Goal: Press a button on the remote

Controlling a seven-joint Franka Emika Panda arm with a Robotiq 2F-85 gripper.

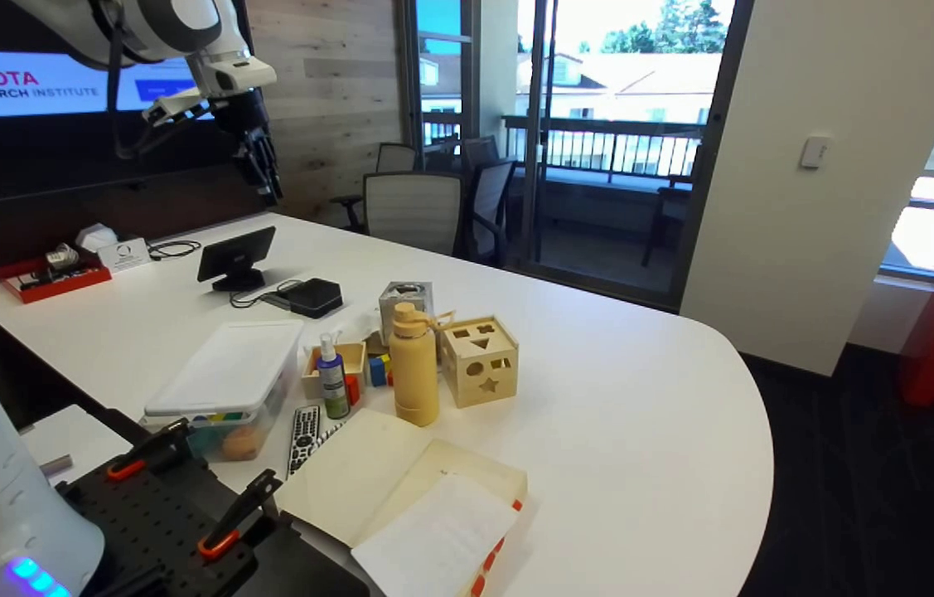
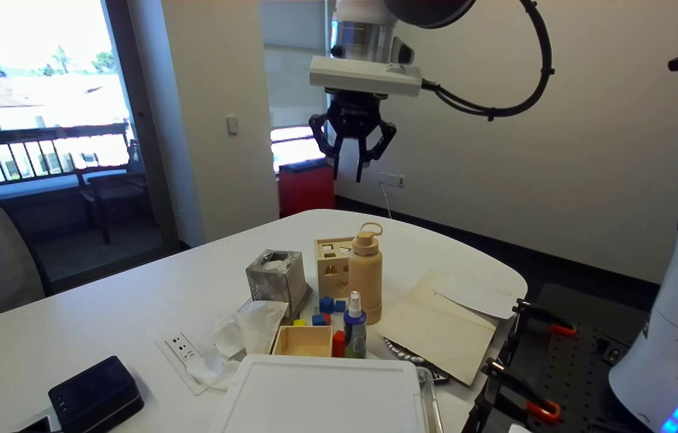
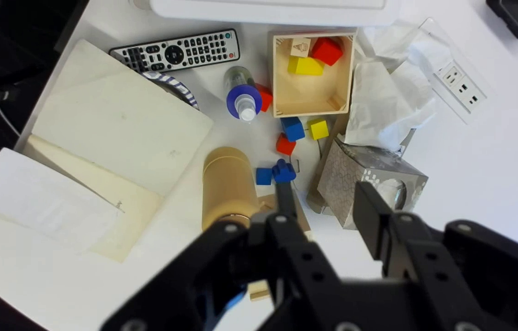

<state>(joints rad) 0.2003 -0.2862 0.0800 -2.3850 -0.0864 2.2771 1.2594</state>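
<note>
My pincer (image 2: pixel 347 179) hangs partly spread, high above the surface (image 1: pixel 616 414)
The remote (image 3: pixel 176 51) lies face up between the lidded box (image 1: pixel 226 369) and the folder (image 3: pixel 121 115), the spray bottle (image 3: pixel 240 92) just beside it; the flask (image 1: pixel 415 365) stands upright near the shape cube (image 1: pixel 490 371), and loose blocks (image 3: pixel 293 128) lie by the wooden tray (image 3: pixel 304 96)

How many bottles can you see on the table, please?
2: a tan water bottle beside the shape sorter, and a spray bottle near the remote and the wooden tray. Others may be hidden.
</note>
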